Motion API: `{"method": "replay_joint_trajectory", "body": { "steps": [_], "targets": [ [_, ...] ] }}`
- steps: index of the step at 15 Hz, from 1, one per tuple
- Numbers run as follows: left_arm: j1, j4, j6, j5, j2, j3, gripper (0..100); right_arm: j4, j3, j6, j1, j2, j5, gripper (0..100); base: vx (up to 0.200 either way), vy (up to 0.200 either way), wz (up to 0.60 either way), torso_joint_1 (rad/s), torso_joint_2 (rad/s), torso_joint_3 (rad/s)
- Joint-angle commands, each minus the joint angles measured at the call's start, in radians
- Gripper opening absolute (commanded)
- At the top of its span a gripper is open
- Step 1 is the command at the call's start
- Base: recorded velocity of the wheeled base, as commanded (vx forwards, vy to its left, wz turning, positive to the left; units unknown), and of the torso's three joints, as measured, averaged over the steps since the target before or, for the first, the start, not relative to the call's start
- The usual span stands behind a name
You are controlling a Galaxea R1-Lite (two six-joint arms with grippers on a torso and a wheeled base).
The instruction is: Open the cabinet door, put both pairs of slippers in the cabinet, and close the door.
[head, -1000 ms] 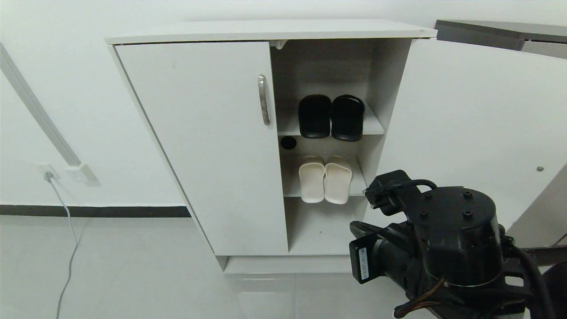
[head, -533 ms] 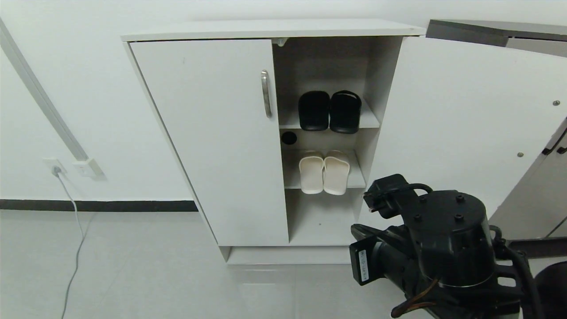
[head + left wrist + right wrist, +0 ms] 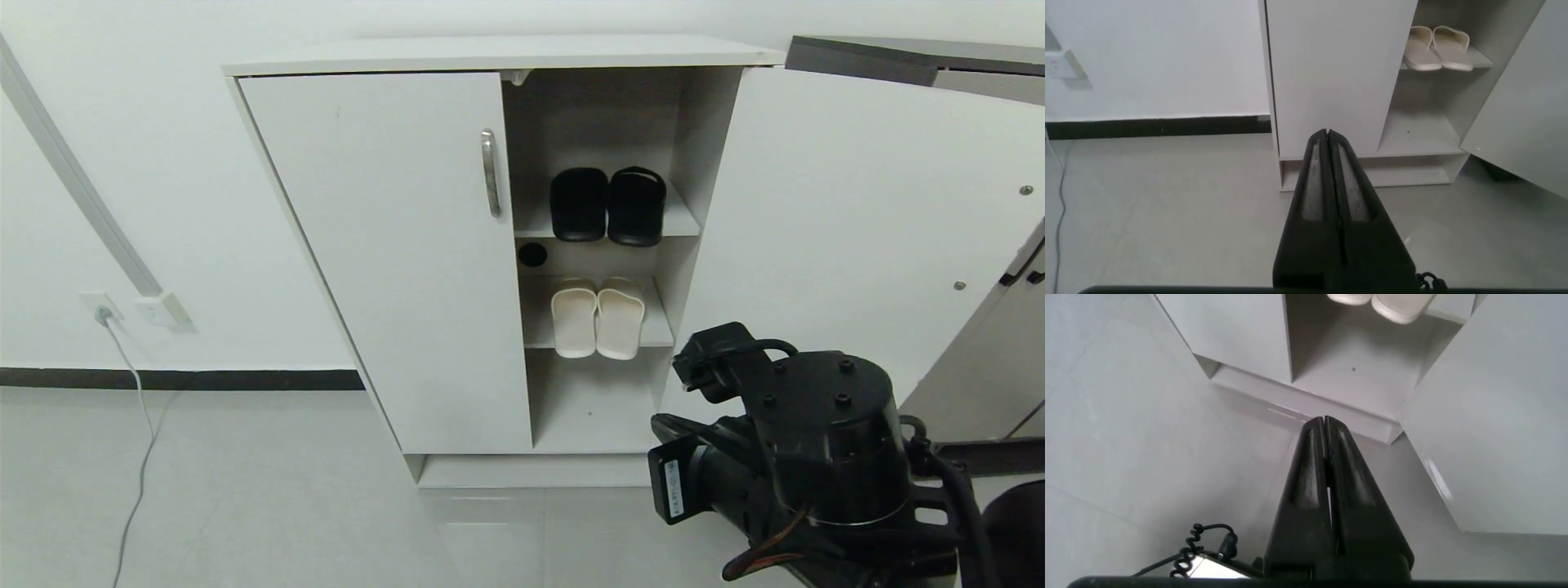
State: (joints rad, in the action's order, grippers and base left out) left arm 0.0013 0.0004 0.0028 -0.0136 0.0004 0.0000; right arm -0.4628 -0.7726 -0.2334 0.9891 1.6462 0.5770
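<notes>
**Both pairs shelved, right-hand door standing open**

The closed left door (image 3: 384,245) hides the left half of the cabinet (image 3: 506,57), so only the compartments behind the open right door (image 3: 857,229) can be read. That door swings out toward the right of the head view, where the frame edge cuts off its far side. The right arm (image 3: 824,441), in the lower right of the frame, covers its lower corner. The right wrist view catches only the rounded ends of the white slippers (image 3: 1382,302); the rest is cropped.

The black slippers (image 3: 608,206) sit side by side and touching on the upper shelf (image 3: 686,224), centre of the head view. Their long axes run front to back, heels toward the opening and strap bands at the far end. The white slippers (image 3: 598,318) lie the same way on the shelf below (image 3: 660,331), paired and touching, heels outward. Between the two shelves a round dark hole (image 3: 532,255) shows in the back panel. The bottom compartment (image 3: 588,408) is seen down to its floor.

The left gripper (image 3: 1325,135) hangs above the floor (image 3: 245,506) in front of the cabinet, its jaws pressed together on nothing. The right gripper (image 3: 1325,420) is low before the cabinet's base, jaws likewise clenched and holding nothing.

The handle (image 3: 488,172) stands vertical at the closed door's inner edge. A cable (image 3: 135,457) trails from a wall socket (image 3: 102,309) at the left.
</notes>
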Motion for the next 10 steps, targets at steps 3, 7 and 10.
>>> {"method": "replay_joint_trajectory", "body": {
  "steps": [3, 7, 10],
  "targets": [
    [0.000, 0.000, 0.000, 0.000, 0.001, 0.000, 0, 0.000, -0.005, 0.000, -0.023, 0.003, 0.000, 0, 0.000, 0.000, 0.00, -0.004, -0.06, -0.068],
    [0.000, 0.000, 0.000, 0.000, 0.001, 0.000, 0, 0.000, -0.002, -0.001, -0.021, -0.003, 0.001, 0, 0.000, 0.000, 0.00, 0.019, -0.30, -0.352],
    [0.000, 0.000, 0.000, 0.000, 0.001, 0.000, 0, -0.002, -0.005, -0.004, -0.023, -0.003, 0.001, 0, 0.000, 0.000, 0.00, 0.054, -0.51, -0.364]
  ]
}}
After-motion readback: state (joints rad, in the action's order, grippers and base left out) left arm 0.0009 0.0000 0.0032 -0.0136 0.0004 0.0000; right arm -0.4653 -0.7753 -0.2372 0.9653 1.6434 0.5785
